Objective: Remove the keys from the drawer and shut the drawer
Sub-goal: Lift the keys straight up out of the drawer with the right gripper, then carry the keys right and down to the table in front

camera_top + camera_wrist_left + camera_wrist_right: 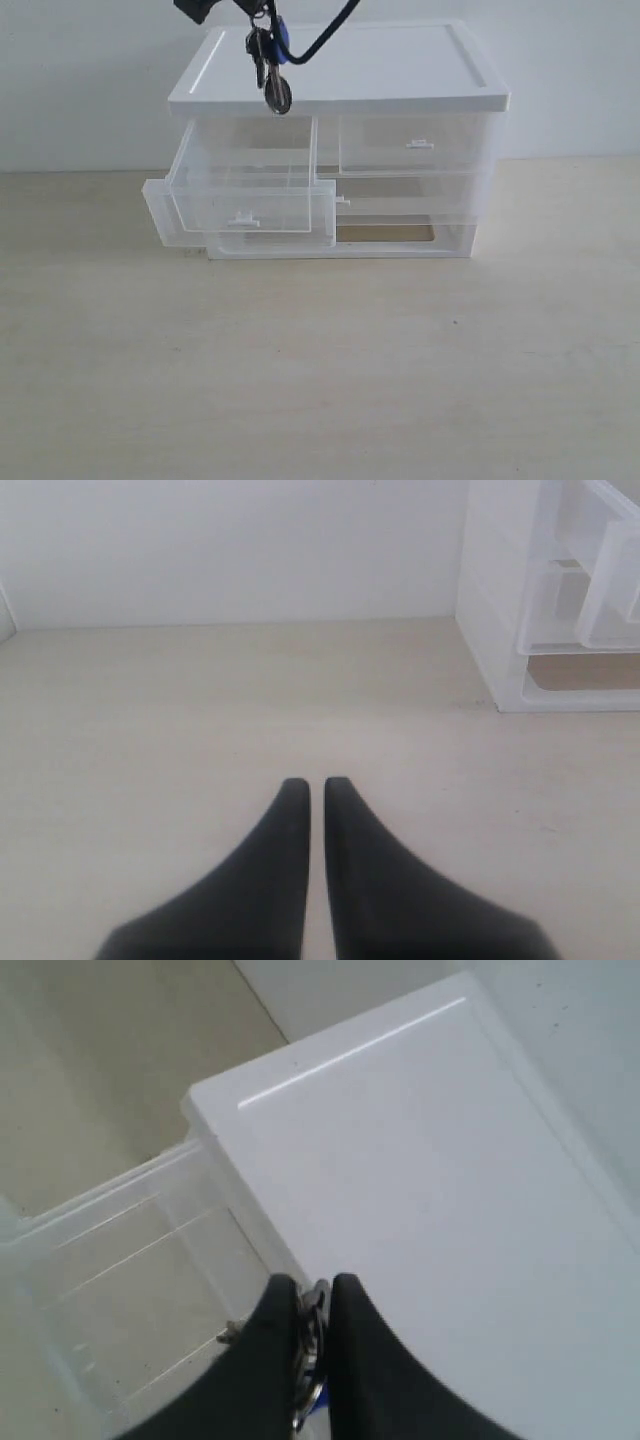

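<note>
So we've got the bunch of dull grey metal keys with the little blue plastic fob [268, 62] clear of the small clear plastic left-hand drawer [250, 205]. They're dangling in the air above it, in front of the lip of the white-topped plastic organizer [400, 75]. Our take on doing this bit well: carry the keys out and away from the box before lowering, and go slow so the bunch doesn't swing and clip the lid. We'd set them down on the pale wooden table [420, 380] well apart from the drawer's path, because the drawer is pulled far out and needs a straight push on its white tab handle [243, 218] afterwards. The right gripper [314, 1290] is clamped on the key ring, with metal showing between its pinched black fingers. It's pointing down over the organizer's lid corner, up high and past the top edge of the exterior view. The left gripper [311, 783] hangs low over bare table beside the organizer, fingers pressed nearly together with nothing in them.
</note>
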`<state>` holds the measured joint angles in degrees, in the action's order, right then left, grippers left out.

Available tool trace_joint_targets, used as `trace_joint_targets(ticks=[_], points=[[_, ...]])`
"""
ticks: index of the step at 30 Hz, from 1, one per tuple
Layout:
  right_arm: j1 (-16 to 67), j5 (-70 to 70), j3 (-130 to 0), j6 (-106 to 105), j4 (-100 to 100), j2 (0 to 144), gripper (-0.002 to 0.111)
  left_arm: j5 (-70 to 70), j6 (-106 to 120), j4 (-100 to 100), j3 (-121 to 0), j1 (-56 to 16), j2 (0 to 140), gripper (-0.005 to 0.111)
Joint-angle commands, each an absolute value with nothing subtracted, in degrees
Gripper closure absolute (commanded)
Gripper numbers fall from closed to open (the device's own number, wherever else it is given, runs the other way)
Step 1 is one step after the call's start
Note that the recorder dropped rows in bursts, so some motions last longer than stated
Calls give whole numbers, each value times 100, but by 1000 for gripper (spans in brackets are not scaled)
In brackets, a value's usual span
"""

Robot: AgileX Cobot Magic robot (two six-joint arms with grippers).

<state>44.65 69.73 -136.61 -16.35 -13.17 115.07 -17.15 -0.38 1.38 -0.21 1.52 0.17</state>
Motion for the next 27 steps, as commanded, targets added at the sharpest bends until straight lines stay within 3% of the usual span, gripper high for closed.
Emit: trace_joint_targets(ticks=[1,17,27], points=[[4566,6996,-13668,-1527,-1372,10994,108,-1693,-46,134,0,166,0,102],[4637,6996,-13564,-997,-1101,9776,108,-1693,-46,134,0,166,0,102],[4627,6996,-10658,-377,-1940,8256,108,-1693,-46,134,0,166,0,102]])
